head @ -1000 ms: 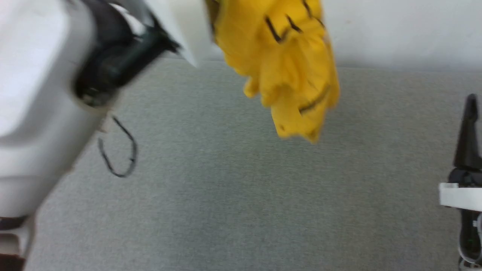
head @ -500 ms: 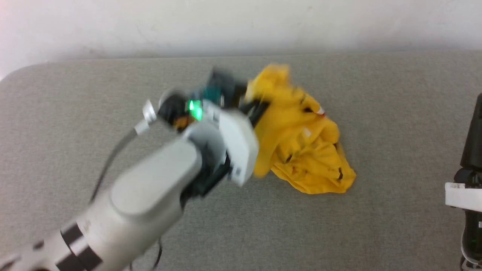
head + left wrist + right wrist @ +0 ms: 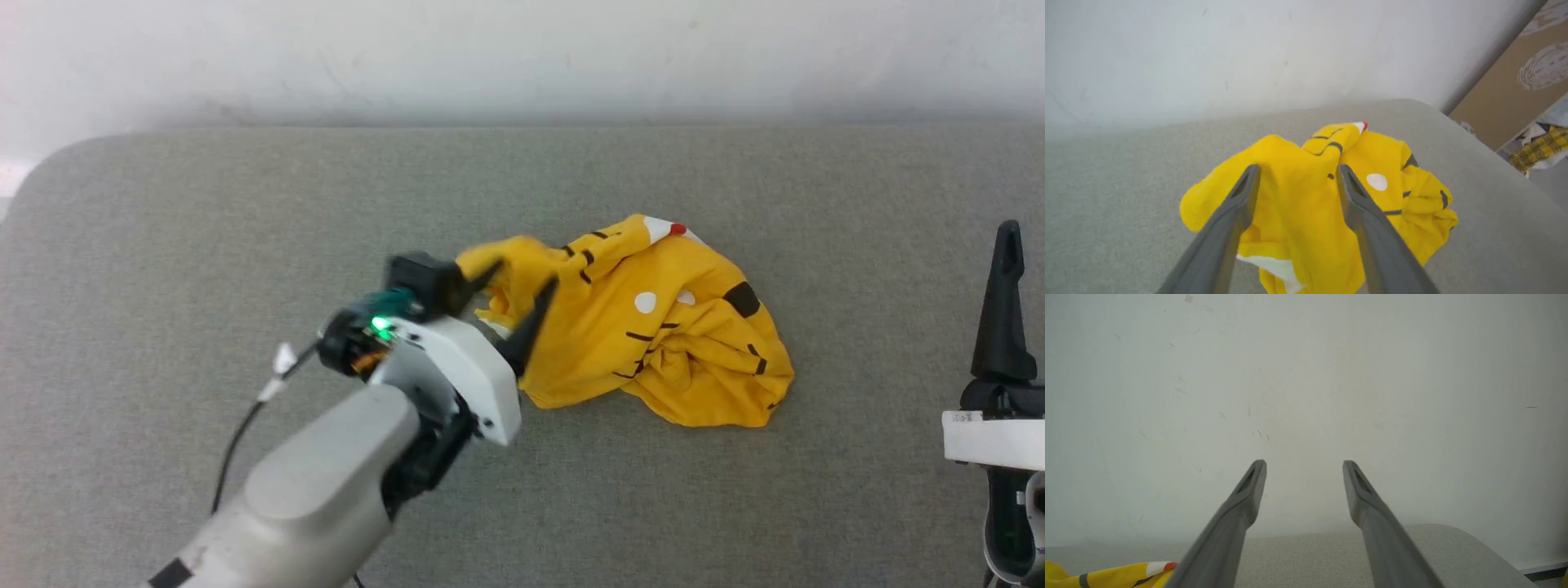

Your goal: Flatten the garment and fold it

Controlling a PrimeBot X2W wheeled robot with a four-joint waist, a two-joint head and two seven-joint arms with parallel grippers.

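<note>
Left hand [image 3: 513, 296]: fingers spread wide, holding nothing, tips over the left edge of the yellow T-shirt [image 3: 669, 351]; contact with the cloth not clear.
Yellow T-shirt: crumpled in a heap near the middle of the grey tabletop [image 3: 163, 245]; black stripes, white dots and a red spot on top.
Right hand [image 3: 1304, 467]: fingers wide apart, empty, well apart from the T-shirt, pointing at the pale wall [image 3: 1306, 375].

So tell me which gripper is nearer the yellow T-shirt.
Left. The left gripper is open over the left edge of the T-shirt; the right gripper stands open well off to its right.
</note>
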